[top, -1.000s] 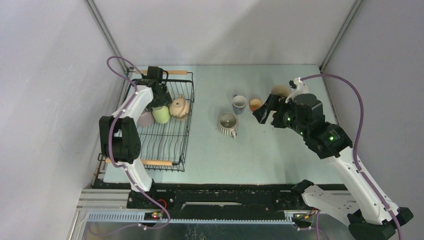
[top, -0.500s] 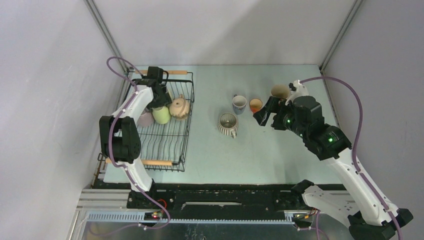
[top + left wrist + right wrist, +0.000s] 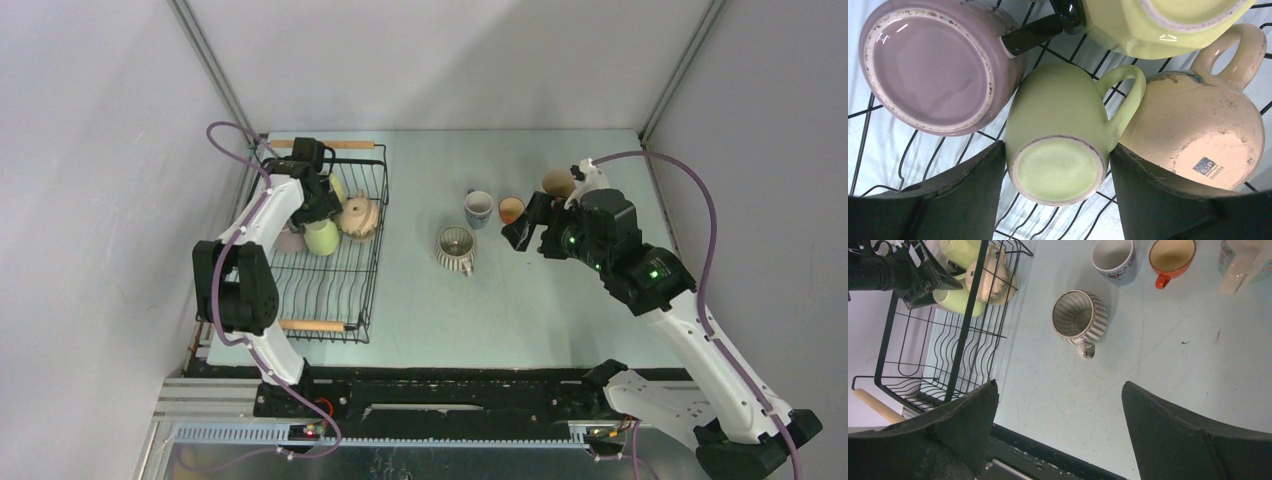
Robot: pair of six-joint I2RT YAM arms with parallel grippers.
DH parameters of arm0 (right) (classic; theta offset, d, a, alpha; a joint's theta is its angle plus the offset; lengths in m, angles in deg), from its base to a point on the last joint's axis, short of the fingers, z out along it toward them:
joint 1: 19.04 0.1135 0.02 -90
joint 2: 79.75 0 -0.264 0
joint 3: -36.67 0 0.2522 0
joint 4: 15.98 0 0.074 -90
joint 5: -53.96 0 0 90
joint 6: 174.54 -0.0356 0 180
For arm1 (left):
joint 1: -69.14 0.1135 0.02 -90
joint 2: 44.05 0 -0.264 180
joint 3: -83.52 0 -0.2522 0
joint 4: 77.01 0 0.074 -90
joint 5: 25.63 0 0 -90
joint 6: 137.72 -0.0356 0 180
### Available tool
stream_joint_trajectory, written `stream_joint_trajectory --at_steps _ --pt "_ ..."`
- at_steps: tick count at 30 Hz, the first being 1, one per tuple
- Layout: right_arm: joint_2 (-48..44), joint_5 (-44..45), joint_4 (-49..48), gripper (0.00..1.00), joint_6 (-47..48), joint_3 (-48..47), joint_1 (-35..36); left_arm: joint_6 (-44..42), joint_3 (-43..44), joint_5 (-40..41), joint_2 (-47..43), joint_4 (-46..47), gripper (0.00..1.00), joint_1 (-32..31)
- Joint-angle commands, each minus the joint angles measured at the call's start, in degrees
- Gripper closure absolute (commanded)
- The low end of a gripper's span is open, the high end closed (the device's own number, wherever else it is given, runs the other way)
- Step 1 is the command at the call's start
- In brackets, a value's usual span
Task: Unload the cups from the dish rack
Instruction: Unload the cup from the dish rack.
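My left gripper point(image 3: 1057, 146) pinches the pale yellow-green ceramic mug point(image 3: 1058, 120) in the black wire dish rack point(image 3: 374, 270), base facing my wrist, handle against the tan ceramic mug point(image 3: 1198, 125); right gripper point(image 3: 1058, 385) spread, empty, well apart

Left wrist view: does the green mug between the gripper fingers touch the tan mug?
Touching. Left wrist view: the handle of the green mug lies against the tan mug, no gap.
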Motion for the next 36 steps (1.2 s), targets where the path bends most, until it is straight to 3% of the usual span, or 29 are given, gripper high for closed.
stream_joint_trajectory --at_steps 1,16,28,33,36 --pt "0.2 -0.7 -2.0 0.0 -0.2 -0.1 0.0 -0.6 -1.6 -0.5 -3.8 -0.7 0.45 -0.5" --pt "1.9 -1.2 -2.8 0.0 -0.1 0.0 0.3 -0.9 -6.1 0.5 -2.8 0.6 0.41 -0.3" --pt "2.2 -1.2 -4.4 0.0 0.0 1.4 0.2 -1.1 -7.5 0.4 -1.5 2.4 0.09 -0.1" --pt "2.2 -1.2 -4.9 0.0 0.2 1.9 0.3 -1.0 -7.5 1.2 -1.1 3.3 0.09 -0.1" --pt "2.1 -2.7 -5.0 0.0 0.2 2.3 0.2 -1.2 -7.5 1.8 -1.0 3.8 0.14 0.0"
